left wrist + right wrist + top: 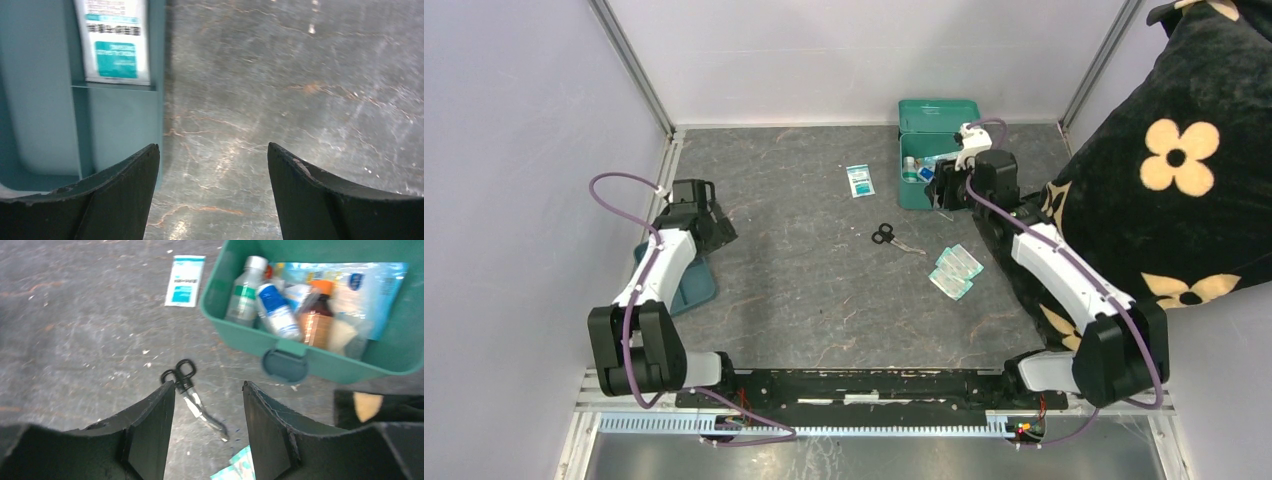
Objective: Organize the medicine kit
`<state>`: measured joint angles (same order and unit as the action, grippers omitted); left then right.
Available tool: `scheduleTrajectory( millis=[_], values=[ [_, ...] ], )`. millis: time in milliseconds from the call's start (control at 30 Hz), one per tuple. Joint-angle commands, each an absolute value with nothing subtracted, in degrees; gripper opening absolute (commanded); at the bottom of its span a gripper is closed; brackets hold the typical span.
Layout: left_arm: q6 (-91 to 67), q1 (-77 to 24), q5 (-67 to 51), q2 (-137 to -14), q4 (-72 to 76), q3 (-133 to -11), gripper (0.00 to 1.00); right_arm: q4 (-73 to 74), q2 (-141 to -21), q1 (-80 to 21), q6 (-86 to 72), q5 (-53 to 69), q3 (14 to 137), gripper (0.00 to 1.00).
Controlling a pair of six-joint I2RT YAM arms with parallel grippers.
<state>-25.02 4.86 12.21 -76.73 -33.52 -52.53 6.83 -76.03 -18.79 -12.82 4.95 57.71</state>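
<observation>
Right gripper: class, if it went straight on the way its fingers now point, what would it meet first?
Probably the black-handled scissors lying on the table, seen between the right gripper's open jaws; depth is unclear, so it may touch bare table beside them first.

Teal tray (696, 288) half hidden under the left arm (661, 268), medicine kit (936, 115) contents mostly blocked by the right wrist (986, 175), packet (116, 45) print blurred
</observation>
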Motion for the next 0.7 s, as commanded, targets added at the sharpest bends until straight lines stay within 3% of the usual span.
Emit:
scheduleTrajectory(
  millis=[0, 167, 400, 667],
  values=[
    [-26.21, 6.73, 14.86, -78.5, -35.72, -53.87, 0.85, 2.79, -71.6, -20.48, -13.87, 7.49, 53.89, 0.59],
    [-26.17, 12.45, 10.23, -78.89, -35.19, -51.9, 0.82, 3.84, -67.28, -20.47, -11.66, 5.53, 52.04, 0.61],
    [-25.19, 12.89, 7.36, -84.68, -34.48, -52.47, 0.74, 3.26, -65.76, -20.47, -11.57, 7.45, 50.82, 0.61],
    [-23.43, 12.82, 1.18, -92.12, -33.74, -54.85, 0.43, 2.82, -62.91, -20.46, -11.2, 6.27, 48.1, 0.62]
  ],
)
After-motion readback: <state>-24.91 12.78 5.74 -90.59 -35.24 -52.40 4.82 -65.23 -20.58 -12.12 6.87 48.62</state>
